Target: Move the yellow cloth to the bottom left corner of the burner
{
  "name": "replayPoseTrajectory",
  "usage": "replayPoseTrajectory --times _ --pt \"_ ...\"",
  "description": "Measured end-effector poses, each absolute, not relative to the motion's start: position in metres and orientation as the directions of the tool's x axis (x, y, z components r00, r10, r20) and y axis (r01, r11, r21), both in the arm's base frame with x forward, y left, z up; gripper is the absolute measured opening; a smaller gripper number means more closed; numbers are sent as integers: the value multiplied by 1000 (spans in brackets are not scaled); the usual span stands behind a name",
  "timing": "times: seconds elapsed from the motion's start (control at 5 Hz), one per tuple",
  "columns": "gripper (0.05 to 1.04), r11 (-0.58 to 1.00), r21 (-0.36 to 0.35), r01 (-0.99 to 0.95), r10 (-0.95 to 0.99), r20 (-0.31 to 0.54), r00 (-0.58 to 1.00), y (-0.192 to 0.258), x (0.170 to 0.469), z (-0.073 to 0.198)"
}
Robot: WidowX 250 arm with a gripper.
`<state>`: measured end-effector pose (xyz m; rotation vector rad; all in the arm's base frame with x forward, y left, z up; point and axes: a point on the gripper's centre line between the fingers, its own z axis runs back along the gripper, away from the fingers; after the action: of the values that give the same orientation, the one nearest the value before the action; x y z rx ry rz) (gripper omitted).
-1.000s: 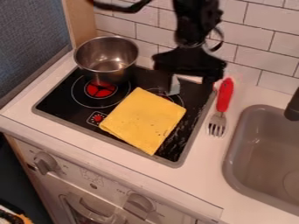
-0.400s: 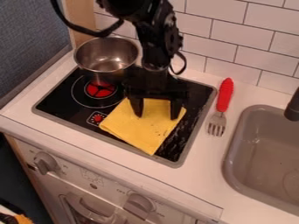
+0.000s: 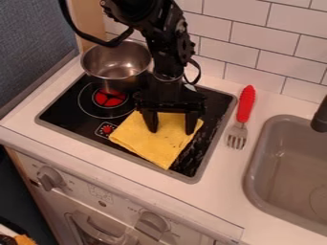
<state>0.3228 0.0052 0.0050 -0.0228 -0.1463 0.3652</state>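
The black gripper (image 3: 172, 131) is over the upper part of the yellow cloth, its two fingers spread apart with cloth visible between them. Whether the fingertips touch the cloth, I cannot tell. The yellow cloth (image 3: 154, 145) lies flat and turned at an angle on the right half of the black burner (image 3: 71, 116). The gripper hides its upper edge.
A steel pot (image 3: 116, 62) stands at the burner's back left. Right of the burner, a fork with a red handle (image 3: 246, 104) lies on the white counter (image 3: 228, 191). The grey sink (image 3: 290, 165) is at the right, and a tiled wall (image 3: 268, 48) rises behind.
From the back of the burner, the gripper has moved left and forward over the cloth, then slightly further since the second frame. The cloth's visible lower part lies in the same place.
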Motion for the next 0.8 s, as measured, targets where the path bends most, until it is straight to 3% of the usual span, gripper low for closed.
replayPoseTrajectory --times 0.6,0.8 --pt "999 895 -89 -437 446 170 879 40 312 2" --pt "999 865 -89 -493 501 191 844 75 307 2"
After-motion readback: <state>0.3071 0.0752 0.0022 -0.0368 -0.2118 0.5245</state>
